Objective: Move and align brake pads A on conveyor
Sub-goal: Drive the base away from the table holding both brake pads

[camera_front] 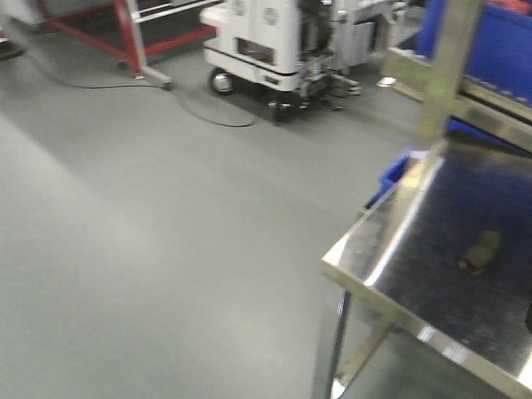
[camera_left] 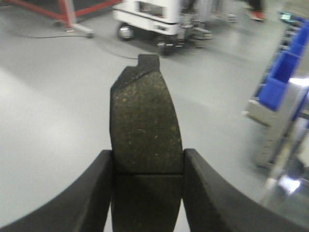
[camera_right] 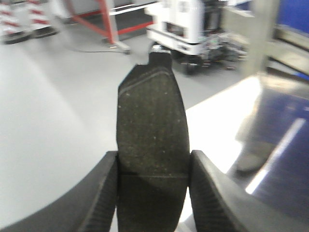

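Note:
In the left wrist view my left gripper (camera_left: pixel 147 166) is shut on a dark grey brake pad (camera_left: pixel 145 111). The pad stands up between the fingers, its centre groove level with the fingertips. My right gripper (camera_right: pixel 153 166) is likewise shut on a second brake pad (camera_right: pixel 152 111), held over the floor beside the steel table's corner. A third, blurred pad (camera_front: pixel 482 249) lies on the shiny steel table (camera_front: pixel 391 291). The conveyor is out of view. Neither gripper shows in the front view.
Grey floor fills the left. Another white wheeled robot (camera_front: pixel 266 46) stands at the back, with a red frame (camera_front: pixel 129 33) and a cable (camera_front: pixel 199 112) on the floor. Blue bins (camera_left: pixel 282 77) sit on a rack to the right, beside the table.

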Tool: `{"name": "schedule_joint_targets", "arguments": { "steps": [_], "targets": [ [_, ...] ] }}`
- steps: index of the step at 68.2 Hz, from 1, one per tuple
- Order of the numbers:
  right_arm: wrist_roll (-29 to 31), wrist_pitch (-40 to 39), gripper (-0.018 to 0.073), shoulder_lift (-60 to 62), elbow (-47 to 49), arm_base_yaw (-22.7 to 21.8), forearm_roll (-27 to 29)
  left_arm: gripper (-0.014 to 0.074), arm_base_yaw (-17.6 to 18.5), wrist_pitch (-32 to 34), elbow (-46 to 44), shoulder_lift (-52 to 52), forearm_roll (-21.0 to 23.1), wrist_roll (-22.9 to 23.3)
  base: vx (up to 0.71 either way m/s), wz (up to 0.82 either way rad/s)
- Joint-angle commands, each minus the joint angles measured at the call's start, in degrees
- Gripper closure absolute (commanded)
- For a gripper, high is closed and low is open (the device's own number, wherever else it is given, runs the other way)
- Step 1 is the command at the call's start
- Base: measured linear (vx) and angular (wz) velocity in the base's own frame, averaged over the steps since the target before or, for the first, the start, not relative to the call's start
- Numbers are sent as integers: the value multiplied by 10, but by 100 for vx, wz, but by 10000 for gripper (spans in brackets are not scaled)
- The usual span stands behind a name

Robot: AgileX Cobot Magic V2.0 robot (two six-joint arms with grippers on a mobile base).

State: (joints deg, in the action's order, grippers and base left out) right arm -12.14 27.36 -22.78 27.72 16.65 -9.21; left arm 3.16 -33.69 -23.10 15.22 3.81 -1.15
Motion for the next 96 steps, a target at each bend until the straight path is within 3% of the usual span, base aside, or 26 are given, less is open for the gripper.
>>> {"name": "schedule_joint_targets", "arguments": {
  "steps": [1,60,96],
  "targets": [
    [5,-54,566,-1,17,0,-8,602,2,57,-17,5,4,1,-20,77],
    [5,-53,566,-1,17,0,-9,603,2,57,-17,4,4,1,-7,87],
    [5,-53,566,-1,17,0,-9,603,2,57,-17,4,4,1,15,30]
  ]
}}
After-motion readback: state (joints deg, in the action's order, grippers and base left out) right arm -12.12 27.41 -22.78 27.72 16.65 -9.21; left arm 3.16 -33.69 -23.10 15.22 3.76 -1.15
